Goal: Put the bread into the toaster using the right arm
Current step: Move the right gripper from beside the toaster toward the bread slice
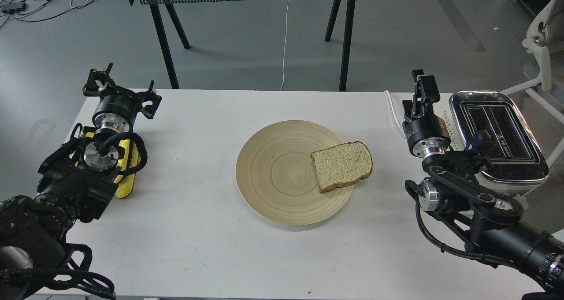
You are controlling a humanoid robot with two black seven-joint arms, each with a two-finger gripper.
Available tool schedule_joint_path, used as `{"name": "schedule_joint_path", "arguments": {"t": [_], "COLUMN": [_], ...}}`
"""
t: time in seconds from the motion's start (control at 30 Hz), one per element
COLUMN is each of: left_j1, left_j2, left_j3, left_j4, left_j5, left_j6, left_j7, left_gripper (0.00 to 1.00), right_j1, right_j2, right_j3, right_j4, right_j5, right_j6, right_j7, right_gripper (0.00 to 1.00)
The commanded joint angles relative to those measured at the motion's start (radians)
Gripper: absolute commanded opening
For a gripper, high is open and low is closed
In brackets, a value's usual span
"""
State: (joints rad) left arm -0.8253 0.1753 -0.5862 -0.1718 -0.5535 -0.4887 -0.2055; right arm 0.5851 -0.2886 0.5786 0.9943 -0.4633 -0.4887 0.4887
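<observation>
Right arm's tool [422, 85] beside toaster [500, 135], well apart from bread [342, 165].

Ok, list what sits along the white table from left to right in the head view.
left gripper → wooden plate → bread on the plate's right edge → right gripper → toaster.

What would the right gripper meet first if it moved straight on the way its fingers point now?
Probably nothing: the right gripper points away from the robot, past the table edge toward open floor, though depth is unclear.
</observation>
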Motion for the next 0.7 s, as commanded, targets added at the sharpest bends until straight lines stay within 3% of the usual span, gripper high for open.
{"name": "schedule_joint_path", "arguments": {"t": [0.0, 0.67], "left_j1": [0.0, -0.002], "left_j2": [0.0, -0.011], "left_j3": [0.0, 0.002], "left_j4": [-0.002, -0.003], "left_j5": [0.001, 0.001], "left_j6": [0.0, 0.0], "left_j7": [-0.002, 0.0], "left_gripper": [1.0, 1.0], "right_j1": [-0.001, -0.05], "right_j2": [-0.001, -0.004], "right_j3": [-0.003, -0.123], "right_j4": [0.004, -0.003], "right_j5": [0.0, -0.02], "right_j6": [0.0, 0.0], "right_j7": [0.0, 0.0], "right_gripper": [0.97, 0.97]}}
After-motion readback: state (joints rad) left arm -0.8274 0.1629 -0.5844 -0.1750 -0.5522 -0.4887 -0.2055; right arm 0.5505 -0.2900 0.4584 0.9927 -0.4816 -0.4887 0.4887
